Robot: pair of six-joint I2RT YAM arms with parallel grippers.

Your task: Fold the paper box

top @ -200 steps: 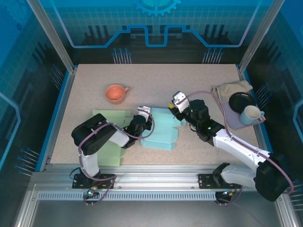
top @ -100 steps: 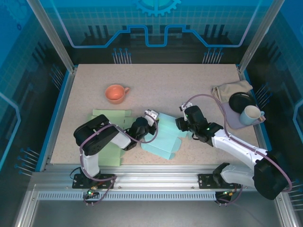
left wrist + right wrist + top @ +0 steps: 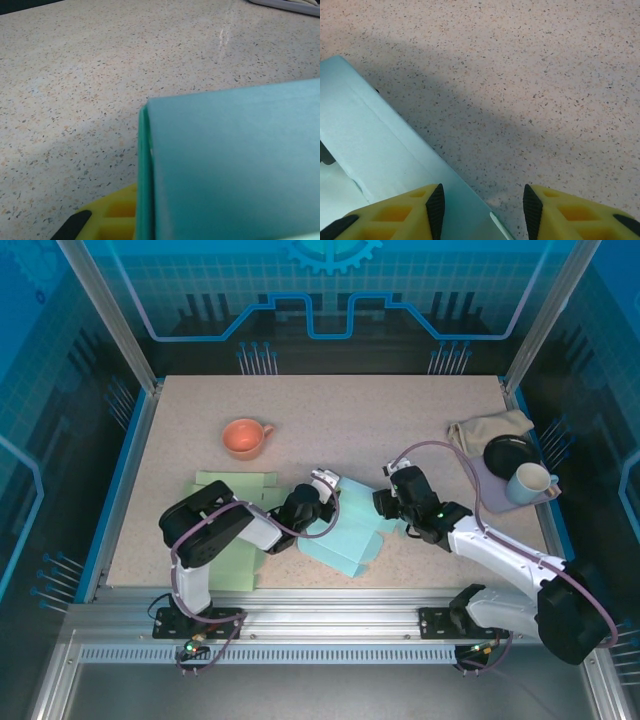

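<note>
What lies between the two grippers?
The light blue paper box, seen in the top view, spans the gap between left gripper and right gripper.

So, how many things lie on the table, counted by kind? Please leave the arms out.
Cups: 2 (orange cup, pale mug)
Paper boxes: 2 (blue paper box, green flat box)
Cloths: 1 (beige cloth)
Dishes: 1 (black dish)
Mats: 1 (lilac mat)
Total: 7
</note>
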